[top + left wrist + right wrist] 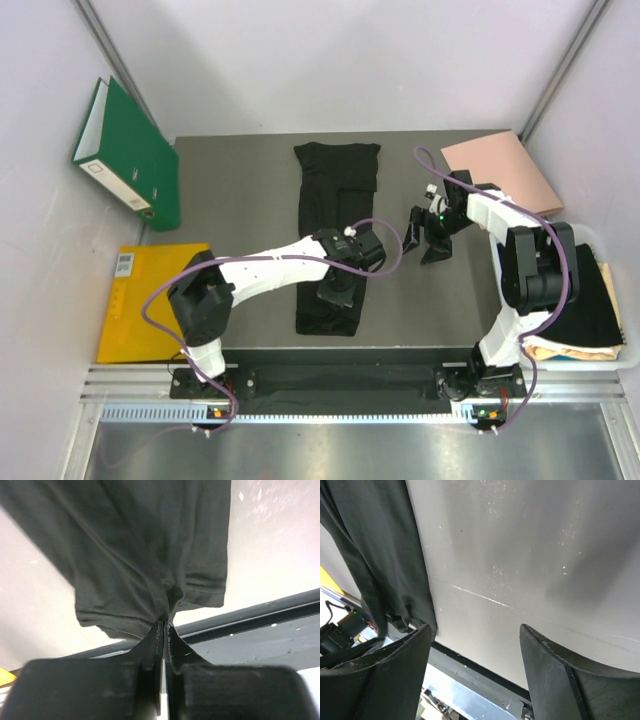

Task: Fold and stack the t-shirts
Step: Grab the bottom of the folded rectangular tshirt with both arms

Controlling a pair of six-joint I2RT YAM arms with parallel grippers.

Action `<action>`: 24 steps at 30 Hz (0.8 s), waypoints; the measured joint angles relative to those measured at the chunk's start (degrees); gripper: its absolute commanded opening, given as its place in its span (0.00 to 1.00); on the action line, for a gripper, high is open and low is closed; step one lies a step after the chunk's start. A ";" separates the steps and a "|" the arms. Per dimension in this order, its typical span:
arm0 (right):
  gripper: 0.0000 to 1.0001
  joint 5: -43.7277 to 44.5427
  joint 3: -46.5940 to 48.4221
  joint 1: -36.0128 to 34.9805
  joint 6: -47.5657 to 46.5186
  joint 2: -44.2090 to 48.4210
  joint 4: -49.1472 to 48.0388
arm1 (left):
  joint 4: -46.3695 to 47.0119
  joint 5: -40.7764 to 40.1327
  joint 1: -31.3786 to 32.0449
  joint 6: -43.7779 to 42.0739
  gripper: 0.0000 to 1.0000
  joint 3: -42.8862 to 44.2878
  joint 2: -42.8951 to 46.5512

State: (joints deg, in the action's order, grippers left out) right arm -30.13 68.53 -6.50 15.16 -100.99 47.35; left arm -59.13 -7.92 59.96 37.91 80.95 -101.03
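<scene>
A black t-shirt (335,200) lies on the dark tabletop as a long narrow strip running from the back toward the near edge. My left gripper (334,294) is over its near end, shut on a pinch of the black fabric (140,555) close to the hem; in the left wrist view the jaws (166,624) are pressed together with cloth bunched between them. My right gripper (428,238) hangs open to the right of the strip over bare table. Its fingers (475,630) hold nothing, and the black t-shirt (370,555) is at its left. More t-shirts, black (588,300) over cream (570,350), lie at the far right.
A white bin (625,355) at the right edge holds those other shirts. A salmon-pink folder (500,165) lies at the back right. A green binder (125,150) leans on the left wall, with a yellow folder (145,300) in front of it.
</scene>
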 measured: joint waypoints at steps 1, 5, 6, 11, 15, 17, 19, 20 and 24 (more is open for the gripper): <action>0.73 -0.02 0.00 0.00 -0.07 0.00 0.02 | 0.00 0.74 0.11 -0.42 0.54 -0.15 -0.90; 0.80 -1.14 0.00 0.00 -0.55 0.00 0.22 | -0.70 1.38 0.57 -0.98 0.94 -1.18 -1.18; 0.80 -1.55 -0.02 0.00 -0.68 0.00 0.24 | -0.76 0.72 0.68 -0.76 0.96 -1.42 -0.70; 0.80 -3.67 -0.48 -0.70 -1.68 0.39 1.49 | -1.62 -4.76 0.76 2.03 0.99 -3.80 6.56; 0.79 -5.64 -4.55 -3.23 -1.42 4.00 1.29 | -0.28 -6.49 -0.96 5.60 0.98 -9.79 16.24; 0.79 -6.78 -7.26 -5.73 -0.57 6.36 0.68 | 1.84 -4.09 -4.42 7.21 0.98 -14.95 20.98; 0.79 -7.30 -9.86 -9.81 0.83 8.37 -0.94 | 5.51 0.20 -11.02 8.79 0.98 -21.29 25.05; 0.79 -7.21 -10.82 -12.35 1.60 9.03 -1.95 | 8.24 3.15 -14.58 9.73 0.97 -24.94 26.86; 0.78 -5.42 -12.68 -23.34 4.46 9.99 -7.08 | 14.95 12.57 -23.98 13.33 0.94 -35.01 29.64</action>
State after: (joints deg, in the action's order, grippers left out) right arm -35.55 55.86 -29.85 19.62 -91.00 40.27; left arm -44.18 4.64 35.99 51.24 45.93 -71.40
